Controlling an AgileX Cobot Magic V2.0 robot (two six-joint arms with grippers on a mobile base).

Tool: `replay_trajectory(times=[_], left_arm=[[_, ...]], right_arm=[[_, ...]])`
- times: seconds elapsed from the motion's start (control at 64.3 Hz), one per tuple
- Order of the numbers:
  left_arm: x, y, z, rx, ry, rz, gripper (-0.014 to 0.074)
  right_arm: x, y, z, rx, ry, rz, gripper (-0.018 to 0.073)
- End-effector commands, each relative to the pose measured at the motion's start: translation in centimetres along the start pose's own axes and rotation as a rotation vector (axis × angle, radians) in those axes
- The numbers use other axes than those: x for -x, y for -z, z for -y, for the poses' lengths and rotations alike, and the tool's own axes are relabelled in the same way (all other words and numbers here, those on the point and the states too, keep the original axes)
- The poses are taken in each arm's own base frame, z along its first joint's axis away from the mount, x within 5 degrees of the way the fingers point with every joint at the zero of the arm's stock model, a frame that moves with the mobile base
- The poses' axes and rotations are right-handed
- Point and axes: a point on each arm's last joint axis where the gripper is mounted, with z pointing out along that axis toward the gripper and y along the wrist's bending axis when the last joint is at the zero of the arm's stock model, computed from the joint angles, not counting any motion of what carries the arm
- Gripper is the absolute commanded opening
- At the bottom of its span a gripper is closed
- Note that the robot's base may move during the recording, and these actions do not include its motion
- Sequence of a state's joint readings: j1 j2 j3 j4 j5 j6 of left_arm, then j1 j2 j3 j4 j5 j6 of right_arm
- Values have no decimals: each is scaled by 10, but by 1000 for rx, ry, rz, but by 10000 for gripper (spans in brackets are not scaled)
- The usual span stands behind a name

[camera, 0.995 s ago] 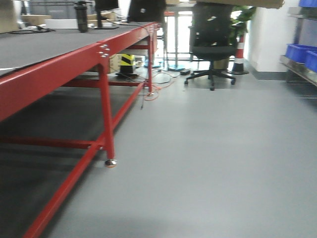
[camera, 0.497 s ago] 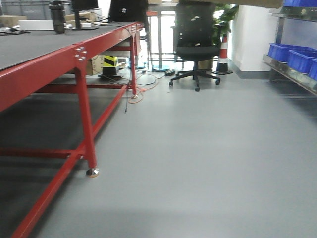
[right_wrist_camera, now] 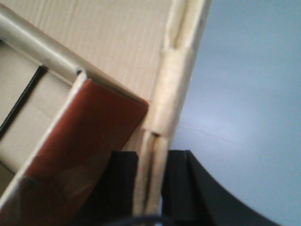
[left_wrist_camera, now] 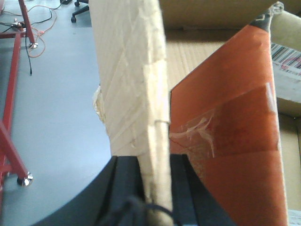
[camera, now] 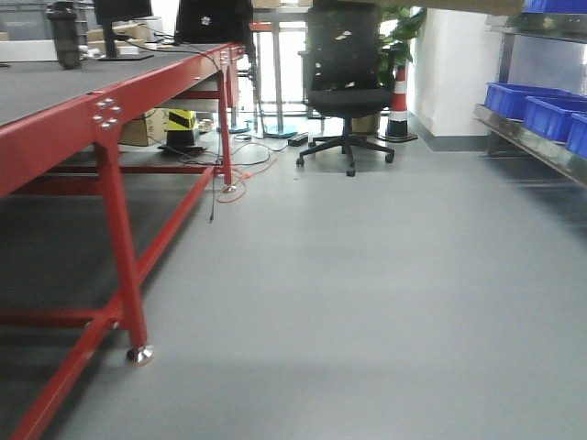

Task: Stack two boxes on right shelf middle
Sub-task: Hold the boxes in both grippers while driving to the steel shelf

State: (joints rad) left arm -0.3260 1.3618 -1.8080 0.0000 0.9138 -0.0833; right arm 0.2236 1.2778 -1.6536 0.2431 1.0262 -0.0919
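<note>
Cartons counted: one large plain brown corrugated carton [left_wrist_camera: 127,70] for certain, open at the top. Whether the wall in the right wrist view belongs to the same one cannot be told.
Where it is: held by its walls, with bare grey floor [camera: 367,275] showing beside it, and not on the shelf. A brown cardboard edge runs along the top border of the front view.
Left gripper [left_wrist_camera: 155,188]: two black fingers clamped on one upright carton wall, one finger on each face.
Right gripper [right_wrist_camera: 151,179]: two black fingers clenched the same way on a double-layered wall edge.
Inside the carton: one orange-brown flap [left_wrist_camera: 230,141] with a strip of wrinkled clear tape, and one white barcode label [left_wrist_camera: 287,59] beyond it.
Shelf: one shiny stainless-steel rack board [camera: 527,137] at the right edge of the front view.
Blue plastic bins [camera: 550,115]: three in a row on that board, and a fourth on the level above.
Table: one red-framed black-topped table [camera: 147,87] on the left, with two front legs in view.
Chair: one black office chair [camera: 344,92] on castors, far down the room.
Cone: one red-and-white traffic cone [camera: 399,101] just right of the chair.
Under the table: one yellow-and-black striped block [camera: 181,124] and one small brown box [camera: 142,128], with orange and black cables on the floor near them.
</note>
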Motion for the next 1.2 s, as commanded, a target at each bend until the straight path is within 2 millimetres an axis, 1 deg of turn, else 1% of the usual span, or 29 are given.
replay_trajectory(times=[0.0,1.181], left_arm=[[13,12,0,2,-9,125,-111],[13,12,0,2,-9,125,-111]], right_arm=[[3,7,3,-35,31,24,-151],[3,6,4,-35,31,26,-151]])
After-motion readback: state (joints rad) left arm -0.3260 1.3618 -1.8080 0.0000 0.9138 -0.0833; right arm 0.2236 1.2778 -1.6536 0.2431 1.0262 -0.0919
